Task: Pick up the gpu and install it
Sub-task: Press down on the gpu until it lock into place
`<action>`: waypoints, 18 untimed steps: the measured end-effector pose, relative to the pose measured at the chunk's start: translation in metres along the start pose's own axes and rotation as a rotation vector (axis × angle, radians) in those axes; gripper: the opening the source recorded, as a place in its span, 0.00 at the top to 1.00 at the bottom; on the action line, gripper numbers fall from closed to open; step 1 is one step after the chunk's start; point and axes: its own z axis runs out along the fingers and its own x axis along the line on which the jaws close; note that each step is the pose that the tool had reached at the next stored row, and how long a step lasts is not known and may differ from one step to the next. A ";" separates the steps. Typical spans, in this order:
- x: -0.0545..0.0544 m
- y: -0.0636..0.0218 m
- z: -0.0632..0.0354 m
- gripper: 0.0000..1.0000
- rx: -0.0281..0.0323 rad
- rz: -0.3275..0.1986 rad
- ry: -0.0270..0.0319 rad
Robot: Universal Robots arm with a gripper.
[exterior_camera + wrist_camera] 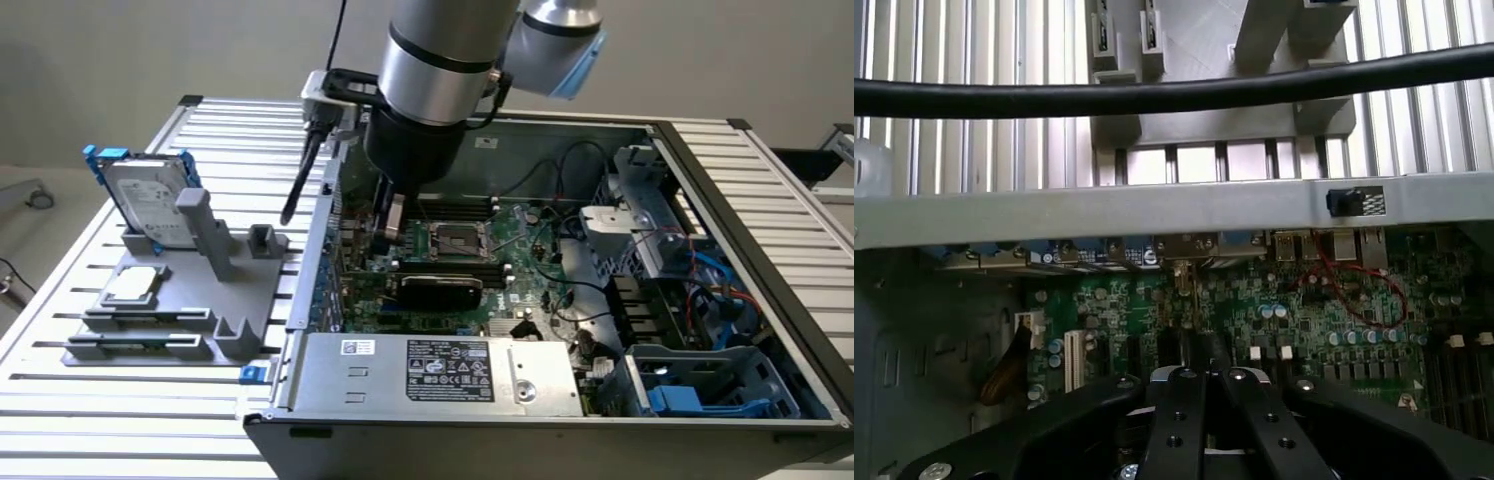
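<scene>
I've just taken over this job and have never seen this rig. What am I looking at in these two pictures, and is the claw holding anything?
The machine is a single robot arm with a claw at its end. The exterior view looks down from off the arm at a slatted table. The wrist view looks from the arm's wrist past the claw. The arm reaches into an open computer case. On the exterior view's left, a grey holder carries a hard drive. The gpu, a black-covered card, sits on the green motherboard close by the claw. The claw is shut on nothing and does not grip it.
</scene>
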 end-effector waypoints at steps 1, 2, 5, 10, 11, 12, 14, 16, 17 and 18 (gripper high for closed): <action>0.000 -0.0017 -0.0004 0.89 0.0022 0.000 -0.0004; 0.000 -0.0031 -0.0007 0.89 0.0053 0.000 -0.0009; 0.000 -0.0046 -0.0010 0.89 0.0336 -0.003 -0.0050; 0.000 -0.0054 -0.0011 0.89 0.1113 -0.011 -0.0110; 0.000 -0.0055 -0.0012 0.89 0.1241 -0.012 -0.0114; 0.000 -0.0056 -0.0012 0.89 0.1370 -0.013 -0.0120; 0.000 -0.0058 -0.0013 0.89 0.1618 -0.015 -0.0129; 0.000 -0.0060 -0.0012 0.89 0.1701 -0.016 -0.0131; 0.000 -0.0061 -0.0013 0.89 0.1699 -0.016 -0.0132; 0.000 -0.0061 -0.0014 0.89 0.1699 -0.016 -0.0131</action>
